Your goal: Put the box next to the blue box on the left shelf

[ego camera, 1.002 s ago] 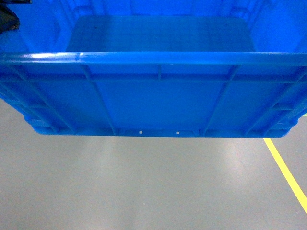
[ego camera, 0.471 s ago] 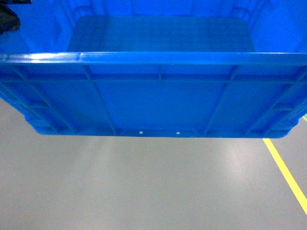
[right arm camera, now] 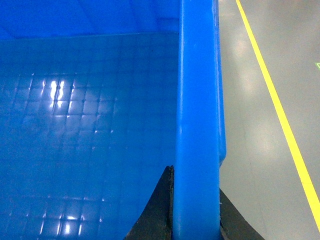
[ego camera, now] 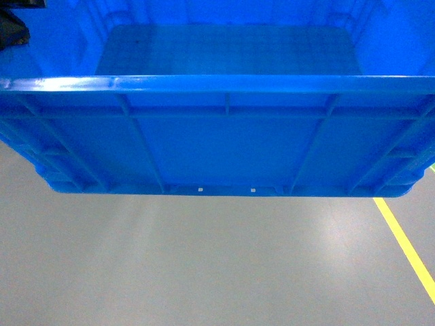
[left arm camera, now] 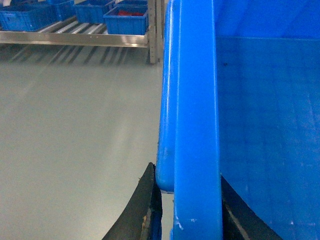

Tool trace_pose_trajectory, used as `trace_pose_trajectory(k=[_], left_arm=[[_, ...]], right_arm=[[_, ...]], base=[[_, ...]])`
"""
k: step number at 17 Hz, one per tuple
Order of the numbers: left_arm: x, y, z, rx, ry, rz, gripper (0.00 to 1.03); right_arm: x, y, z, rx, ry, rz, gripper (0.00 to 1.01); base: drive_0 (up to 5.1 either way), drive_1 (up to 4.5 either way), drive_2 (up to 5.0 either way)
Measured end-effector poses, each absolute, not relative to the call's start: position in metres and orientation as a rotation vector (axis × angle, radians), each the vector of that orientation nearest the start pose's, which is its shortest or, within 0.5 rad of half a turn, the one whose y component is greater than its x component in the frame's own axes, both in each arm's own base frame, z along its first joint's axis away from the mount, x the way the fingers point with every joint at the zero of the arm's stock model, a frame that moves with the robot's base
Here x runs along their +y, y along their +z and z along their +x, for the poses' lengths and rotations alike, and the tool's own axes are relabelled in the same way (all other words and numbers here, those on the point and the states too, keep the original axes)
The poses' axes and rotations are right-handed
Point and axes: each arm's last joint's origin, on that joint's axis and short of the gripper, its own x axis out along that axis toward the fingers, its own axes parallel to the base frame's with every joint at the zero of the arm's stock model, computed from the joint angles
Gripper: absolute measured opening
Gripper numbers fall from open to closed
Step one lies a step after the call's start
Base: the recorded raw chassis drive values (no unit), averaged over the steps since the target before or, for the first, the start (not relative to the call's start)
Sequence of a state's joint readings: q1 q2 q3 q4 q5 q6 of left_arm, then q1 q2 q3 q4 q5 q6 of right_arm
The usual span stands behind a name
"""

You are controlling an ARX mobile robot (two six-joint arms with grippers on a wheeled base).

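Note:
The box (ego camera: 217, 136), a big bright blue open-topped crate with ribbed walls, hangs above the grey floor and fills the upper half of the head view. My left gripper (left arm camera: 186, 174) is shut on its left rim (left arm camera: 197, 100), one black finger (left arm camera: 145, 210) outside and one inside. On the opposite rim (right arm camera: 199, 100), my right gripper (right arm camera: 195, 181) is clamped the same way. The left shelf (left arm camera: 75, 39), a grey metal rack with roller rails, stands far off at the top left of the left wrist view. Small blue boxes (left arm camera: 126, 20) rest on it.
A yellow floor line (ego camera: 404, 244) runs along the right side, also seen as the yellow line (right arm camera: 272, 90) in the right wrist view. Bare grey floor (left arm camera: 75, 125) lies between the box and the rack. A shelf post (left arm camera: 153, 35) stands at the rack's right end.
Both grips on the box hold as before. The view has shifted only very slightly over the floor.

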State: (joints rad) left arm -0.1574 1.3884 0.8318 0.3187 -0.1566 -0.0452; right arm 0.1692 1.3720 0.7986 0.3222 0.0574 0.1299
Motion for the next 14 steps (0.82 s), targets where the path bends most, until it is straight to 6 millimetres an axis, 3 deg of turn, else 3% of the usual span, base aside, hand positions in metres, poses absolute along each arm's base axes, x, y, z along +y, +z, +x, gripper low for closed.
trace_pose_trajectory(k=[14], left_arm=[[-0.0434, 0.262, 0.3024, 0.233, 0.005, -0.009, 0.17]], right_arm=[[0.0489, 0.2558, 0.2959, 0.256, 0.095, 0.1, 0.08]], base=[[-0.3, 4.04, -4.5]])
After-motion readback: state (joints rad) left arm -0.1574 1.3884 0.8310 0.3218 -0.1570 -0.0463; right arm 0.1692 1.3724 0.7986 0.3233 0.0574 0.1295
